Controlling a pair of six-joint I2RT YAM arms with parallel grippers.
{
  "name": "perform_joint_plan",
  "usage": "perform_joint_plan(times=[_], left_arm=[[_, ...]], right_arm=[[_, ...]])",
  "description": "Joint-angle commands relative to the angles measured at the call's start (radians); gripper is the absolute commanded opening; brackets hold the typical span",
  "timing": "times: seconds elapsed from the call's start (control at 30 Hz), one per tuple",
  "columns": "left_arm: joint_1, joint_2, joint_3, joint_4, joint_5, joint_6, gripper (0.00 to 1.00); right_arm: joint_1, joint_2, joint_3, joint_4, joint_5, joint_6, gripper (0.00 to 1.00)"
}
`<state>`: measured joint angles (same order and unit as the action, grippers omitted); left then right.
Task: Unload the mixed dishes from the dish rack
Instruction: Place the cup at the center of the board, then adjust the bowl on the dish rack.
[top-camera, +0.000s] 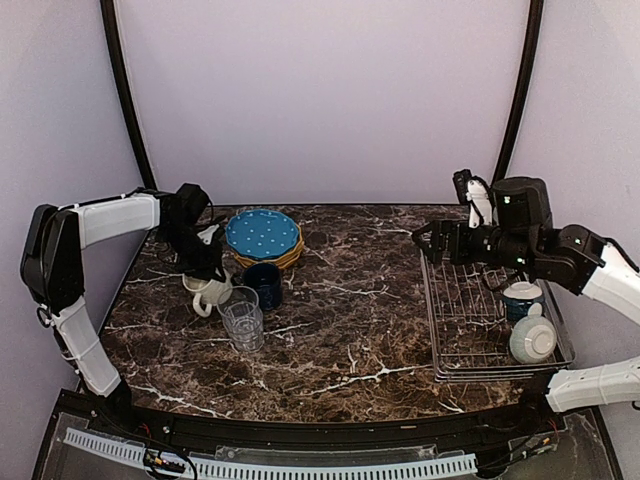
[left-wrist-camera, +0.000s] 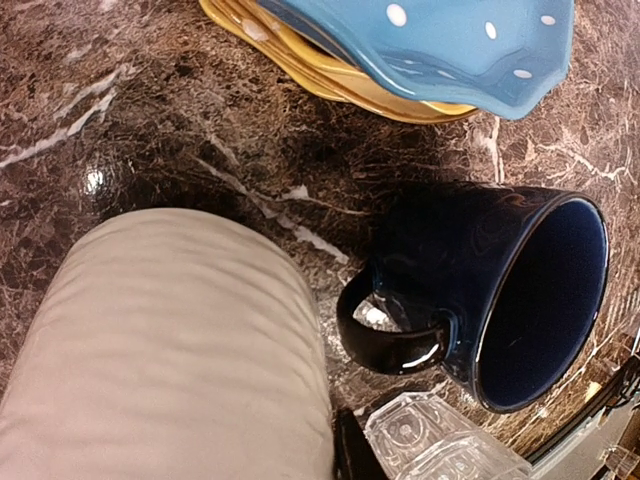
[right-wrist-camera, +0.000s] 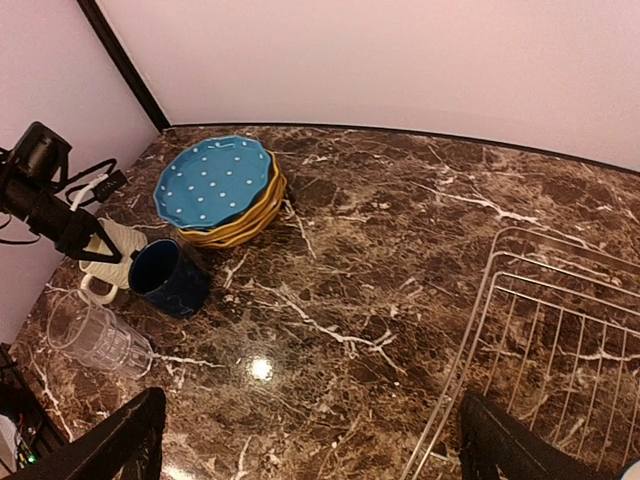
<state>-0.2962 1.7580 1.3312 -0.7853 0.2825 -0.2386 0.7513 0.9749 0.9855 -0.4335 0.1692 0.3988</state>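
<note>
Two teal-and-white bowls (top-camera: 532, 340) sit in the dish rack (top-camera: 460, 340) along the bench's right edge. Left claw (top-camera: 208, 270) is pinched tight on the cream mug (top-camera: 212, 294) near the far-left corner, beside the dark blue cup (top-camera: 264, 283); right claw (top-camera: 428, 240) gapes wide, empty, over the rack's far end.

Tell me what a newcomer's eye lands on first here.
The blue white-dotted plate topping yellow plates at the far left of the table, with the left hand closed on the cream mug just in front. On the right, the silver dish rack holds two pale bowls at its near end.
</note>
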Motion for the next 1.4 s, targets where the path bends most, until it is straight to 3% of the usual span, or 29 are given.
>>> perform_joint_plan(times=[0.0, 0.2, 0.4, 0.83, 1.0, 1.1, 1.37], left_arm=[[-0.01, -0.014, -0.011, 0.031, 0.027, 0.016, 0.14], [-0.011, -0.017, -0.019, 0.034, 0.021, 0.031, 0.2], [-0.011, -0.072, -0.022, 0.036, 0.005, 0.047, 0.28], [-0.011, -0.281, 0.052, 0.047, 0.046, 0.042, 0.49], [-0.017, -0.402, 0.054, 0.241, 0.241, -0.069, 0.67], [-0.02, -0.434, 0.02, 0.366, 0.342, -0.108, 0.7], [-0.02, -0.457, -0.1, 0.492, 0.37, -0.058, 0.74]], right_arm=[[-0.009, 0.0, 0.035, -0.161, 0.126, 0.046, 0.99], [-0.073, -0.016, 0.047, -0.294, 0.168, 0.123, 0.99], [-0.319, -0.006, 0.048, -0.454, 0.095, 0.205, 0.99], [-0.687, -0.02, -0.014, -0.496, 0.034, 0.331, 0.99], [-0.845, -0.018, -0.058, -0.442, -0.076, 0.328, 0.99], [-0.905, -0.018, -0.08, -0.432, -0.114, 0.334, 0.99], [-1.04, -0.04, -0.19, -0.375, -0.238, 0.352, 0.99]])
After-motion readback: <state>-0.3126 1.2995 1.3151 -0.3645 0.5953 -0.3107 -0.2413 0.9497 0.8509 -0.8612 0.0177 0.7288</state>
